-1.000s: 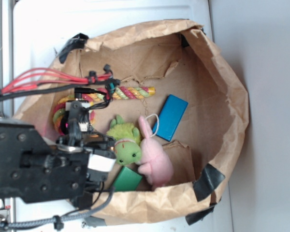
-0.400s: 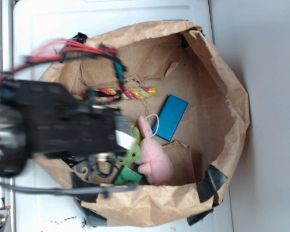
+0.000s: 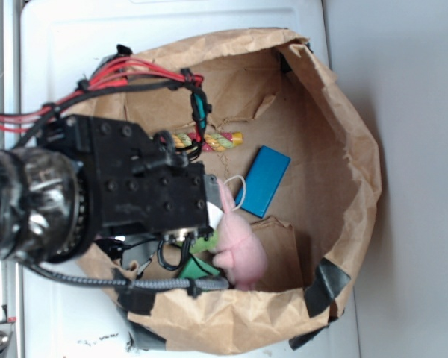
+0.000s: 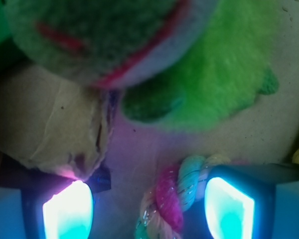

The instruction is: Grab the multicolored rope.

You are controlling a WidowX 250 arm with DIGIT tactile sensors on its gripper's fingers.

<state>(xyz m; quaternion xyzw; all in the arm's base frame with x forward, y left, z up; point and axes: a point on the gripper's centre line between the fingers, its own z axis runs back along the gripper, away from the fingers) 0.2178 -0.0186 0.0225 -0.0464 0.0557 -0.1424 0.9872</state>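
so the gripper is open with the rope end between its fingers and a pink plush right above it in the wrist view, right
Not quite: in the wrist view the plush above the multicolored rope is a green plush toy, not pink. The rest holds: the gripper is open with the rope end between its fingers.

Robot test bench, seemingly: taped brown paper bin (image 3: 358, 186) is sitting on a plain white tabletop (image 3: 67, 45), holding toys.
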